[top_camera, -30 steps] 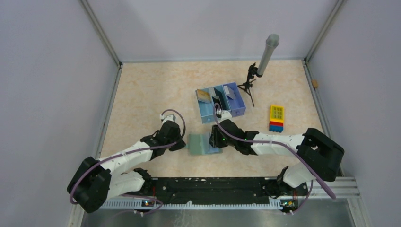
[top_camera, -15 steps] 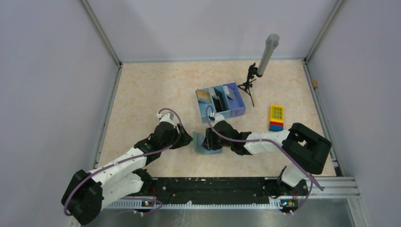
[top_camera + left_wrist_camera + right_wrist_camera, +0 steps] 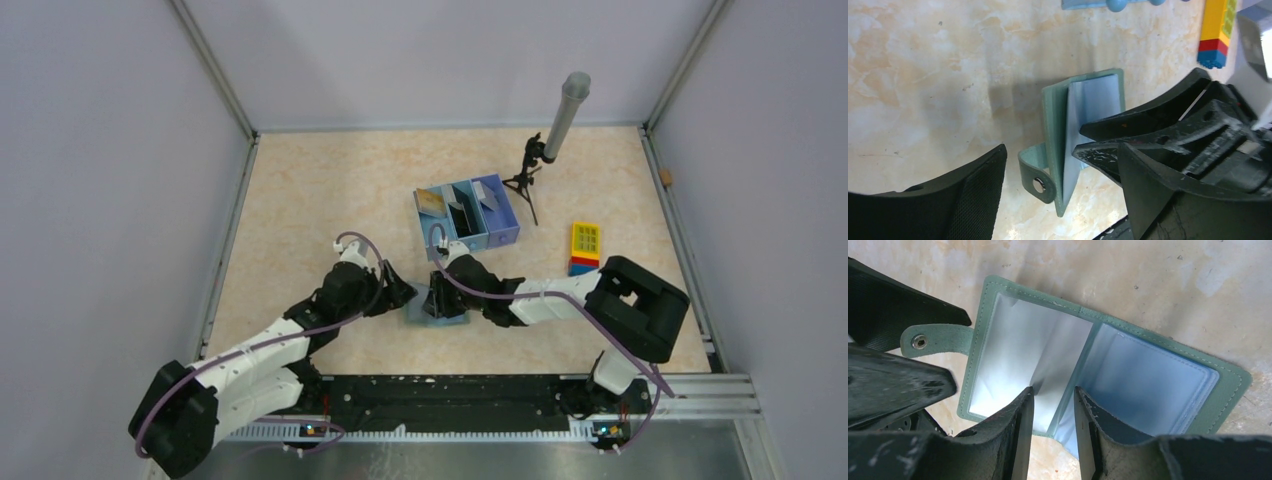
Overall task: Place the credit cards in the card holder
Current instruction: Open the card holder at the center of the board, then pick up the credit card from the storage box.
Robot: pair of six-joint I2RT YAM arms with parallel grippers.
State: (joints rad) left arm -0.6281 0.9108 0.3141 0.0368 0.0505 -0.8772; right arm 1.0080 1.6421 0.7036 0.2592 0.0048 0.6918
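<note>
Left pincer [image 3: 402, 292] open beside card holder [image 3: 1158, 385] edge | right pincer [image 3: 1053, 395] part open over its fold

Your card holder [image 3: 1158, 385] lies open on the table [image 3: 300, 200], grey-green stitched cover down and light blue lining up. You see a square panel on either side of the fold, and a clear inner leaf [image 3: 1048, 360] rises from that fold. A grey-green strap [image 3: 940, 340] with a metal snap stud sticks out from one outer edge. Your credit cards [image 3: 431, 201] sit apart from it, leaning in the blue tray [image 3: 445, 247]: tan, dark and pale grey, one per compartment
</note>
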